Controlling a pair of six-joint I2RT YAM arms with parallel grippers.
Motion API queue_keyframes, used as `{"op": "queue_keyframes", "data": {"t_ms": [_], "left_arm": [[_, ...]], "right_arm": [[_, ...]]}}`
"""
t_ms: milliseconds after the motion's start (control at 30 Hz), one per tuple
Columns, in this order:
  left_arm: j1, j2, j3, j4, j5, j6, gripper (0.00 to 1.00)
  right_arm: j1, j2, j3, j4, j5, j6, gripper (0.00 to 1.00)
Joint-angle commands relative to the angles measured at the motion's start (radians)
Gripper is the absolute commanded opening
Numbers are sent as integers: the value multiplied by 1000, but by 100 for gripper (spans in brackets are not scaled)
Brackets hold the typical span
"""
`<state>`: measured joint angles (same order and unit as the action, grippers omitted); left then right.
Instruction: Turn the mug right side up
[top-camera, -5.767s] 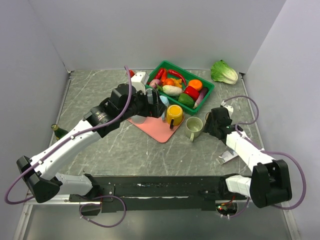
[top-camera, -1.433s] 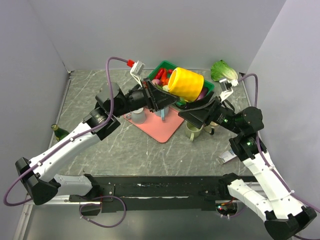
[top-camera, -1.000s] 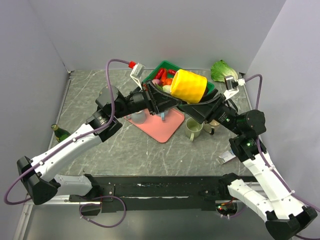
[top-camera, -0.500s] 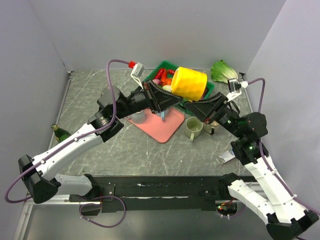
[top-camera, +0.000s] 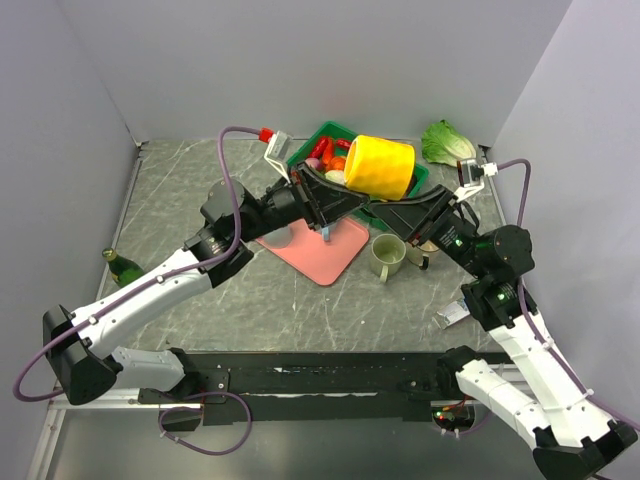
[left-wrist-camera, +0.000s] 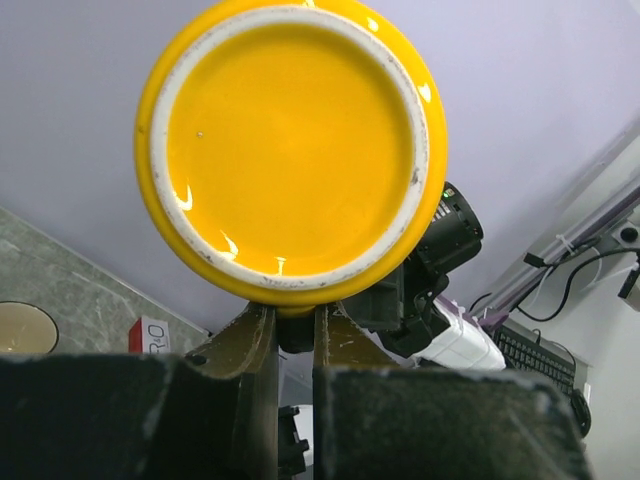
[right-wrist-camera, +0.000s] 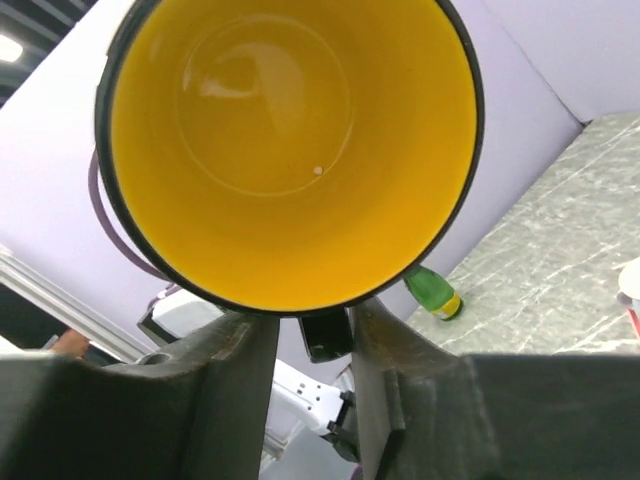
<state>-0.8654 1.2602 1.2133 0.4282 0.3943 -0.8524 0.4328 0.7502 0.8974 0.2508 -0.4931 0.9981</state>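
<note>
Yellow mug (top-camera: 378, 166), held aloft, hides part of the green vegetable crate (top-camera: 310, 144).

From above, the yellow mug (top-camera: 379, 166) hides part of the green basket (top-camera: 419, 179). Its handle shows between the right claw's fingers, but its rim covers the tips of the right claw (right-wrist-camera: 312, 340), so any pinch is unclear.

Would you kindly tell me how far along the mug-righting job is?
Done: the glossy yellow ceramic mug is lifted off the table. In hand: it lies sideways in the air, the left claw pinched under it, its mouth facing the right claw, whose grip I cannot confirm. Left: tip it mouth up and set it down.
</note>
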Motion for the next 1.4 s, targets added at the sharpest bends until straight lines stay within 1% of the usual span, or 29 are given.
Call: {"op": "queue_keyframes", "data": {"t_ms": [0,33,67,167,233,267,300,333,367,400,467,500,533,567,600,633,667,733,767,867,900,933,967,1000,1067,1167,1200,1233,1367], "left_arm": [[-32,-33,-14,125,69,1,1],[-30,-33,-17,132,71,0,1],[-32,-33,-17,132,74,1,1],[-32,-31,-12,123,74,7,1],[-32,-30,-11,112,69,12,1],[-30,-28,-8,92,67,19,3],[-32,-27,-5,78,63,26,25],[-32,-25,0,67,58,32,39],[-32,-28,2,40,54,45,47],[-30,-30,5,31,46,52,64],[-32,-33,11,-9,12,79,81],[-30,-36,15,-50,-1,90,94],[-32,-36,25,-81,-46,101,98],[-32,-42,26,-106,-67,120,99],[-32,-48,26,-147,-98,131,97],[-32,-53,22,-166,-132,139,96],[-32,-68,17,-187,-209,147,96],[-32,-84,0,-251,-297,151,96],[-32,-99,-6,-268,-374,153,96],[-32,-125,-23,-316,-449,159,96],[-32,-131,-26,-327,-487,164,96],[-32,-136,-24,-339,-506,167,96],[-30,-145,-24,-357,-520,171,96],[-30,-147,-24,-365,-546,176,96],[-30,-162,-29,-378,-571,184,96],[-30,-177,-37,-394,-620,187,96],[-30,-179,-40,-396,-629,188,96],[-30,-182,-40,-399,-644,188,96],[-30,-186,-40,-416,-658,193,96]], "right_arm": [[0,17,6,131,85,45,30],[0,18,9,130,83,45,27],[0,21,9,130,80,46,18],[-2,24,6,124,91,45,0],[0,20,9,82,117,34,0],[0,15,12,70,128,30,0],[0,9,12,36,140,13,0],[0,5,17,16,168,1,0],[0,0,32,-16,185,-13,0],[0,-8,40,-43,198,-44,0],[-2,-17,66,-128,261,-73,0],[-2,-28,75,-151,284,-110,0],[-2,-34,81,-194,310,-128,0],[-2,-40,103,-217,356,-147,0],[-3,-48,115,-243,382,-188,0],[-3,-52,127,-269,407,-214,0],[-3,-55,153,-321,430,-239,0],[-5,-57,185,-375,504,-306,0],[-5,-55,219,-433,542,-353,0],[-6,-45,288,-517,655,-436,0],[-11,-34,307,-592,692,-488,0],[-12,-28,325,-626,779,-512,0],[-17,-22,352,-654,813,-538,0],[-19,-9,363,-710,855,-587,0],[-29,3,376,-758,974,-653,0],[-57,27,361,-853,1120,-682,0],[-78,37,351,-873,1133,-679,0],[-136,40,339,-907,1130,-675,0],[-299,43,241,-952,1009,-616,0]]}}
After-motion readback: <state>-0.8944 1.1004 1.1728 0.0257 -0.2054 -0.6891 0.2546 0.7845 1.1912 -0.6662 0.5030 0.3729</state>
